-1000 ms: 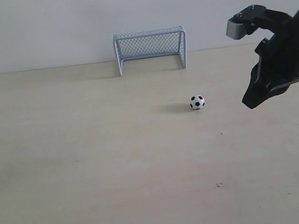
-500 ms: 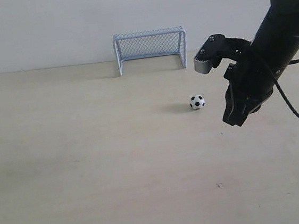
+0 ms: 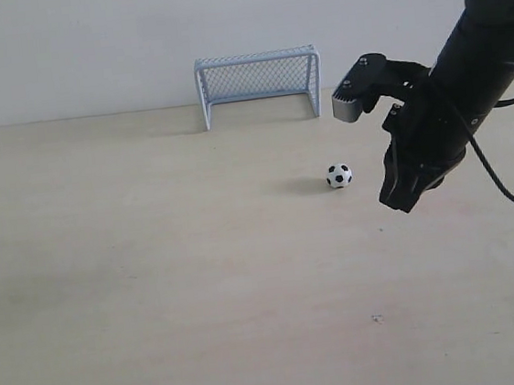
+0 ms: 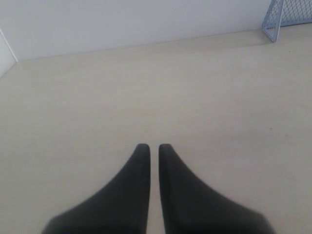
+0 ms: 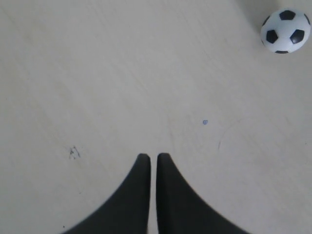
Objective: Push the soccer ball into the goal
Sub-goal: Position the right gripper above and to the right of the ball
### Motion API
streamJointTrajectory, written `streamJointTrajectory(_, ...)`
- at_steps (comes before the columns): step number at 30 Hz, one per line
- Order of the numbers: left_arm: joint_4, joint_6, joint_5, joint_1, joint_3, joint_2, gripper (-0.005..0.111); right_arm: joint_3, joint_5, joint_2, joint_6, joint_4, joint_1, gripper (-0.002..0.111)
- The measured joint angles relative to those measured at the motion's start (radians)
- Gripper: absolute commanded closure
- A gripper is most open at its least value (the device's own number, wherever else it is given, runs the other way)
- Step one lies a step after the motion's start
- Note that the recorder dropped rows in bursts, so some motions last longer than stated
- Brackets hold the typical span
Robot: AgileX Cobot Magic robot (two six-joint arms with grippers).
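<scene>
**A:** Near the right gripper [image 3: 398, 203], off to one side of its tips and apart from them, sits the soccer ball [image 3: 339, 176]; it rests on the pale table [image 3: 158, 304] with nothing touching it.

**B:** And the gripper itself?

**A:** Its two black fingers are pressed almost together, with only a thin slit between them; they grasp nothing; the tips point down at the table, though I cannot tell whether they touch it.

**B:** Where is the goal [image 3: 258, 84] from there?

**A:** Farther from the gripper than the ball, well apart, backed against the white wall [image 3: 85, 45]; its mouth faces the ball.

**B:** The left gripper [image 4: 153, 146]?

**A:** Likewise drawn nearly closed and empty; the goal's corner shows far ahead of it.
</scene>
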Motion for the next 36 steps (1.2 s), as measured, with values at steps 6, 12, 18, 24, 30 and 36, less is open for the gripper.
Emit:
streamJointTrajectory(6, 0.0, 0.0, 0.0, 0.0, 0.0, 0.0, 0.1, 0.0, 0.0, 0.0, 0.002, 0.0, 0.0, 0.108)
streamJointTrajectory(12, 0.0, 0.0, 0.0, 0.0, 0.0, 0.0, 0.1, 0.0, 0.0, 0.0, 0.002, 0.0, 0.0, 0.108)
streamJointTrajectory(18, 0.0, 0.0, 0.0, 0.0, 0.0, 0.0, 0.1, 0.0, 0.0, 0.0, 0.004, 0.0, 0.0, 0.108)
streamJointTrajectory(24, 0.0, 0.0, 0.0, 0.0, 0.0, 0.0, 0.1, 0.0, -0.006, 0.0, 0.006, 0.019, 0.0, 0.108)
streamJointTrajectory(30, 0.0, 0.0, 0.0, 0.0, 0.0, 0.0, 0.1, 0.0, -0.053, 0.0, 0.008, 0.043, 0.0, 0.108)
streamJointTrajectory(36, 0.0, 0.0, 0.0, 0.0, 0.0, 0.0, 0.1, 0.0, -0.108, 0.0, -0.035, -0.073, 0.0, 0.108)
